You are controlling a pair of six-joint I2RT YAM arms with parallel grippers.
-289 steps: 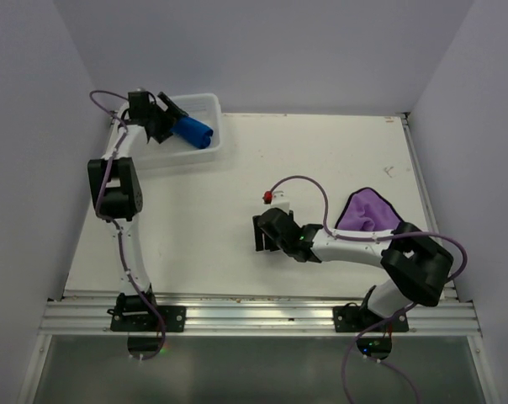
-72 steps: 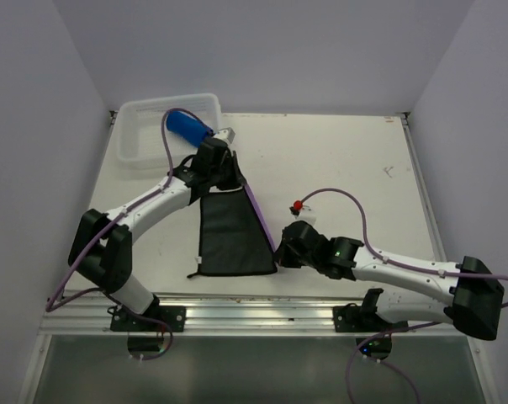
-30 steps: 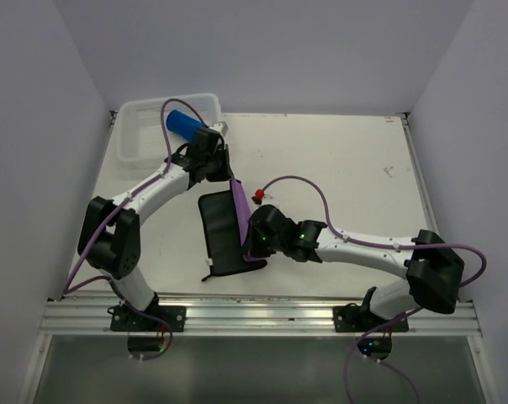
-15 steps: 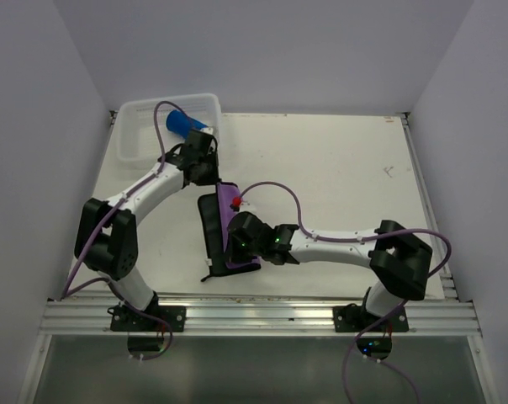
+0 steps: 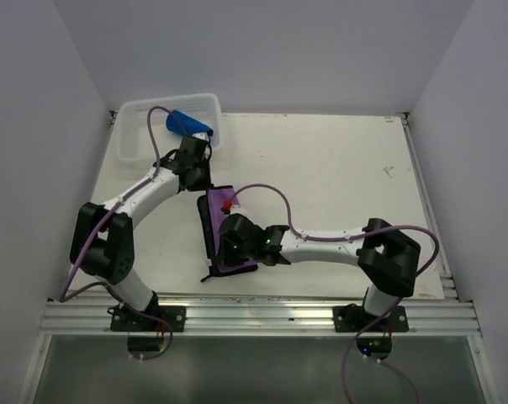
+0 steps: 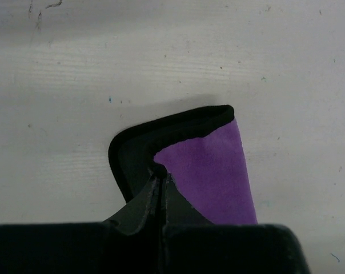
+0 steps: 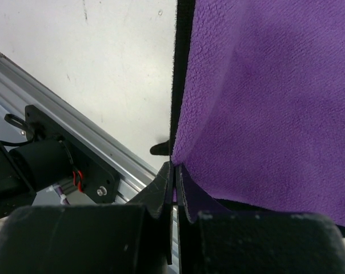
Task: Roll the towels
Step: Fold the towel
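The light purple cloth towel with a dark edge point(image 5: 216, 215) is seen folded into a narrow strip left of centre in the top view. Its upper end is pinched by the closed left gripper point(image 6: 161, 180), and its lower end by the closed right gripper point(image 7: 173, 171). The rolled royal blue cloth towel point(image 5: 187, 123) is seen in the white plastic basket point(image 5: 132, 143) at upper left.

A scuffed white table point(image 5: 338, 168) sits between pale lavender walls point(image 5: 262, 50), an aluminium rail point(image 5: 262, 318) along its near edge.

The royal blue towel point(image 5: 187, 123) lay rolled in the basket point(image 5: 153, 105); the dark-edged purple towel point(image 5: 216, 209) lay folded narrow on the table point(image 5: 338, 168).
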